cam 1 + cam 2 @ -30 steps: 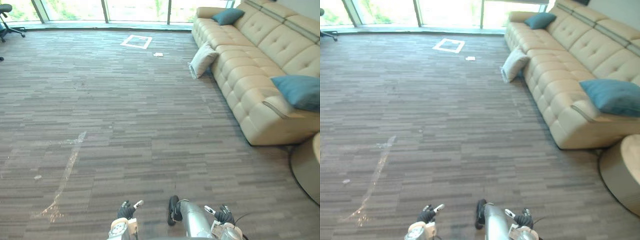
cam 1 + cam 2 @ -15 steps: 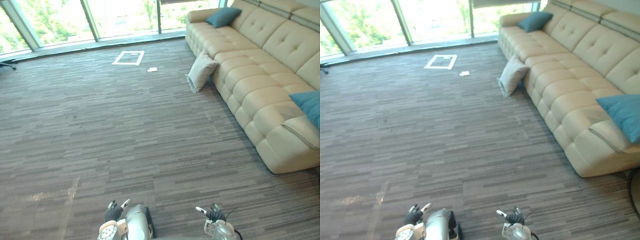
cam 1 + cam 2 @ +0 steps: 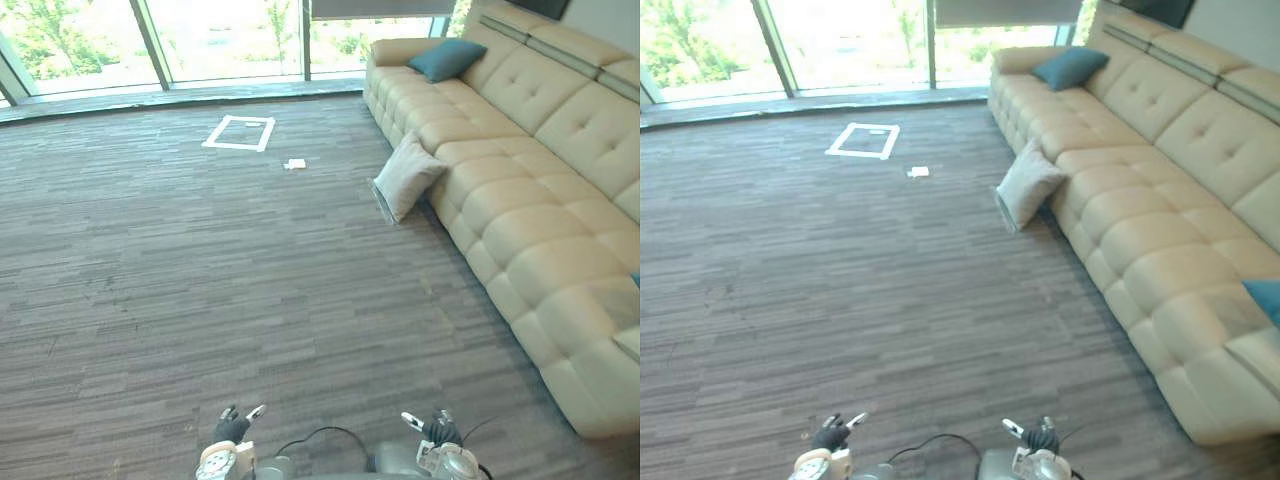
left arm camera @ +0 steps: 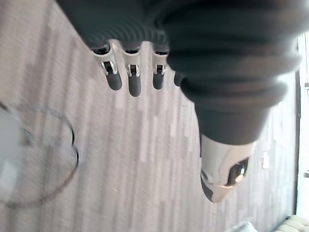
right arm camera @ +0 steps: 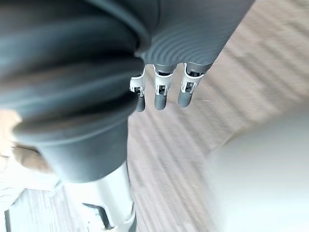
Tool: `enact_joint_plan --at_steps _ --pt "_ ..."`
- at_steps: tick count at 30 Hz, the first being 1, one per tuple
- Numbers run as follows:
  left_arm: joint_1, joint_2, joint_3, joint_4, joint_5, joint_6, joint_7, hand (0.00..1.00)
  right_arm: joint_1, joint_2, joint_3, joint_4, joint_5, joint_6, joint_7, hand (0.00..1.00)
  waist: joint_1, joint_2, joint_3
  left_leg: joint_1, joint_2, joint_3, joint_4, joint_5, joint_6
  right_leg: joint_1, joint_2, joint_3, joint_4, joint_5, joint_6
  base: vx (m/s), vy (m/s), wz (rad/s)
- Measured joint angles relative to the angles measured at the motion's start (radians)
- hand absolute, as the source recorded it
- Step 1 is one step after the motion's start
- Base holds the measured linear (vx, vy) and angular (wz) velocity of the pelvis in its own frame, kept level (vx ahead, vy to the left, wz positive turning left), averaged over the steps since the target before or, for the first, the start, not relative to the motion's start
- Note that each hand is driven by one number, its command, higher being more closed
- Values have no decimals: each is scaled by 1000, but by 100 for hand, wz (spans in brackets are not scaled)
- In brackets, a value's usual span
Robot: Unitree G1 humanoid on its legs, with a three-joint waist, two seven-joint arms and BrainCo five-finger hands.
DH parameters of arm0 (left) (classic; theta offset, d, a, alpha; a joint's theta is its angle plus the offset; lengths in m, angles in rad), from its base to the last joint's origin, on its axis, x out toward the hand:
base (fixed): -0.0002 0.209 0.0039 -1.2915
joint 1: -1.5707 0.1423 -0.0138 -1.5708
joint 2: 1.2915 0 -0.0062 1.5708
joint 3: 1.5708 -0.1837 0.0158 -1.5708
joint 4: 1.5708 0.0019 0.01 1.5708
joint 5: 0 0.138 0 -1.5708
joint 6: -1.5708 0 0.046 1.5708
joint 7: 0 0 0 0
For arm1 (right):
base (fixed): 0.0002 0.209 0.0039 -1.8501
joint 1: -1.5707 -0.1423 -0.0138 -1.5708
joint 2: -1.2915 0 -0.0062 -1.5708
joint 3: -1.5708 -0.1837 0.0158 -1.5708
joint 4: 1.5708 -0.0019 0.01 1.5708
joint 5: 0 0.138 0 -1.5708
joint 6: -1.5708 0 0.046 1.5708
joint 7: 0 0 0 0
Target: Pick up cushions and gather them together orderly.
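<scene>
Carpet floor [image 3: 200, 280], grey, carries beige square fabric cushion [image 3: 408, 175] leaning against cream tufted sofa [image 3: 520, 200]; teal fabric cushion [image 3: 447, 59] lies on sofa's far seat. Left hand [image 3: 232, 428] and right hand [image 3: 437, 431] hang empty, fingers [image 4: 134, 82] loosely straight.

This looks like a lounge or a large living room. A long cream sofa [image 3: 530, 200] stands along one side, with a teal cushion [image 3: 447, 59] at its far end (a beige cushion [image 3: 408, 178] leans against its front, on the floor). A grey striped carpet [image 3: 200, 280] covers the floor, and tall windows [image 3: 220, 30] show green trees outside.
</scene>
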Motion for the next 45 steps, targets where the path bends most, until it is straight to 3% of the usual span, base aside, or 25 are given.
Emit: enact_joint_plan --at_steps 1,3,5,6,8,10,11,13,17,19,20,21,22,23,24,25,27,30,34,36,38,40,41,42,45 --pt "0 -13 -1 4 0 0 -4 0 -3 -9 -1 1 -2 1 0 0 -3 0 0 56 3 -3 -31 -18 -4 -27 8 -13 -203 55 -25 737 -148 55" --pt "8 -32 2 5 0 -2 -4 0 -11 -22 12 8 -3 9 0 0 -16 6 -7 122 26 -38 -26 -48 -7 -48 32 1 -252 189 -101 962 -229 59" --pt "8 -33 0 18 2 -1 -7 0 -16 -53 30 9 -5 13 3 0 -19 54 -28 104 93 -60 89 -43 -14 -39 57 -30 -175 156 -130 833 -240 34" --pt "3 -35 10 18 14 -1 -7 0 -21 -56 28 7 -5 17 6 0 -17 75 -33 20 126 -64 297 13 -77 -18 76 -48 -146 88 -143 813 -269 6" --pt "9 -33 67 14 20 0 -6 0 -33 -52 35 5 -4 23 10 0 -12 109 -13 -175 183 -113 750 256 -144 111 127 -43 -206 29 -157 856 -240 -10" --pt "13 -30 103 -14 19 -1 -6 0 -51 -52 43 28 -3 32 10 0 1 108 22 -309 234 -96 1048 237 -124 283 171 -12 -298 1 -174 724 -146 -37" --pt "24 -18 103 -44 19 -4 -5 0 -57 -47 62 52 -2 33 10 0 16 79 34 -387 238 -77 1117 211 -109 393 173 15 -355 -18 -174 657 -138 -45" --pt "46 5 101 -73 18 -8 -6 0 -57 -33 86 58 0 34 10 0 35 51 22 -519 245 -25 1052 175 -92 499 169 56 -443 -47 -176 550 -105 -53" --pt "70 10 104 -106 7 -12 -6 0 -60 -32 112 64 0 42 9 0 54 44 21 -664 221 59 619 134 -96 629 156 126 -538 -86 -145 577 27 -52" --pt "78 2 99 -122 -12 -27 0 0 -62 -33 119 79 -2 42 -1 0 71 38 14 -668 155 75 269 196 -122 718 122 192 -568 -131 -91 700 178 -77" --pt "82 3 98 -122 -13 -28 1 0 -59 -34 123 79 -2 41 -1 0 71 41 13 -667 154 79 245 206 -116 727 121 205 -567 -134 -85 917 322 -98" --pt "85 1 93 -120 -21 -27 0 0 -59 -35 131 79 -4 42 -3 0 78 46 -1 -659 151 74 249 308 -34 747 115 256 -538 -141 -74 968 351 -95" --pt "85 32 92 -112 -19 -25 -3 0 -45 1 130 76 -4 41 -8 0 79 -11 -34 -638 119 102 279 288 -5 719 64 292 -442 -138 -68 984 357 -87" --pt "83 39 91 -109 -17 -25 -3 0 -40 9 130 77 -4 40 -8 0 77 -27 -41 -632 109 115 281 271 -1 711 50 296 -405 -134 -61 660 232 -46" --pt "77 54 86 -100 -10 -25 -4 0 -29 21 129 77 -5 40 -8 0 76 -54 -50 -607 93 134 298 229 5 662 30 313 -279 -109 -20 770 291 -19" --pt "59 67 82 -79 -4 -22 -2 0 -15 22 134 80 -7 41 -6 0 70 -69 -41 -536 65 139 321 143 13 541 20 337 55 36 116 736 283 -14" --pt "49 71 82 -52 -3 -17 3 0 -19 16 120 74 -17 35 -4 0 58 -68 -38 -469 48 138 317 98 14 447 16 326 273 63 166 617 209 -4" --pt "32 49 45 -29 -3 -6 6 0 -8 -10 117 36 -42 17 -4 0 51 -16 -20 -256 49 139 207 48 2 232 16 221 459 2 97 654 140 -9" --pt "10 28 1 -6 -3 -5 3 0 -9 -13 97 16 -40 7 -8 0 21 -17 -14 -51 65 139 50 19 -22 37 19 44 55 -36 16 537 -8 14" --pt "11 4 0 2 -3 -5 3 0 -19 -7 86 15 -40 9 -7 0 -3 -17 -14 26 67 135 7 1 -53 26 32 4 -226 55 -39 682 -117 35" --pt "13 -2 0 4 -2 -5 3 0 -21 -10 89 20 -41 9 -6 0 -8 -14 -17 67 72 106 1 -10 -70 34 40 3 -259 198 -122 686 -164 27" --pt "8 -23 3 9 0 -5 1 0 -32 -32 90 37 -42 10 -3 0 -7 27 -31 56 127 72 81 10 -103 47 63 -24 -199 110 -142 578 -187 18" --pt "6 -28 11 11 3 -4 0 0 -40 -43 88 37 -43 12 0 0 -13 51 -23 -6 160 40 257 45 -122 85 81 -38 -194 60 -146 606 -257 10" --pt "4 -34 36 5 15 -4 -2 0 -42 -50 87 36 -41 17 0 0 -14 71 -18 -114 200 -12 532 160 -128 146 108 -36 -223 31 -159 606 -257 2" --pt "16 -29 74 -22 19 -5 -2 0 -47 -54 89 46 -40 23 -2 0 2 84 -1 -297 257 -54 934 201 -132 311 177 23 -327 6 -192 640 -179 -66"
